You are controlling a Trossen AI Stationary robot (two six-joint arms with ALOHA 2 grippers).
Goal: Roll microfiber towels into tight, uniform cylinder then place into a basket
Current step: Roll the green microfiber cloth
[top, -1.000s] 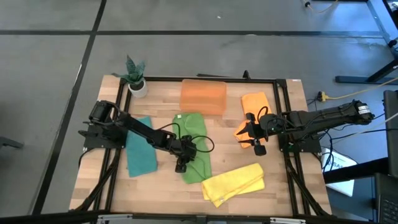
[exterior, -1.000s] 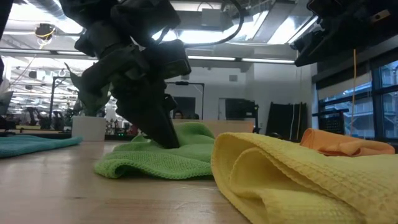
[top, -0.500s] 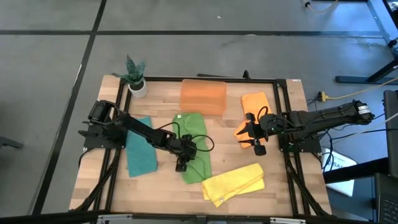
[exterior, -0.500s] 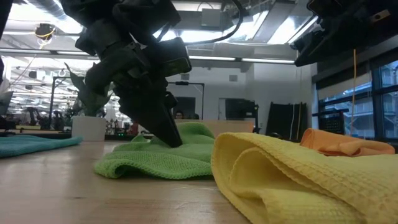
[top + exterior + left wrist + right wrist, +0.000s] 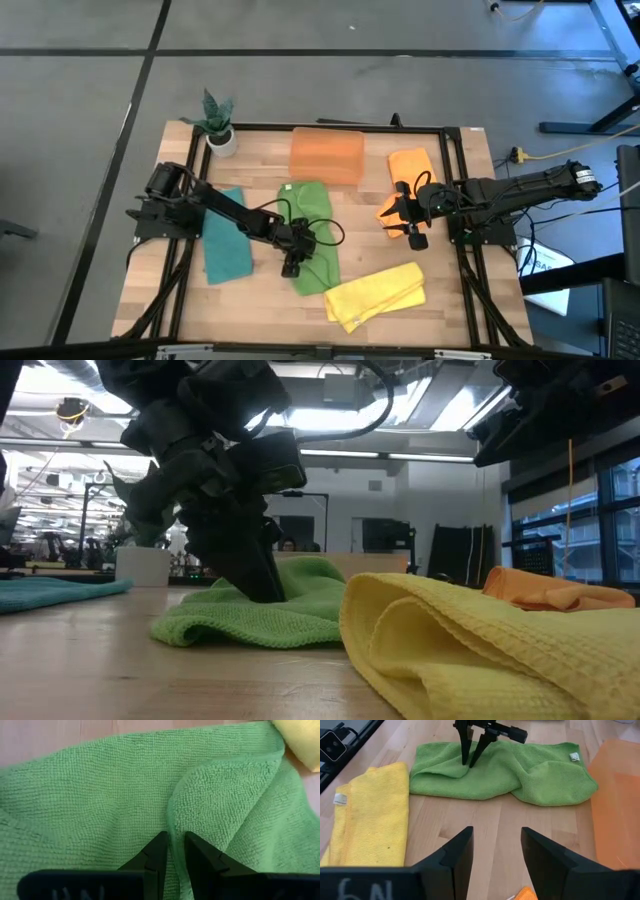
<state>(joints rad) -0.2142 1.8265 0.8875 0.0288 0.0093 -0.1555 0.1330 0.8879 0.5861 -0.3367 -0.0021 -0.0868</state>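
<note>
Left gripper (image 5: pixel 291 262): centre frame, jaws slightly open at green towel (image 5: pixel 313 235) fold | right gripper (image 5: pixel 409 228): right of centre, jaws open, empty, above orange towel (image 5: pixel 411 167)

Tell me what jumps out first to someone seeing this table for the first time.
The left claw rests at a fold of the green towel at the table's middle, fingers nearly closed on the cloth. The right claw hovers open by the orange towel on the right. A folded yellow towel lies at the front, and the orange basket sits at the back.
</note>
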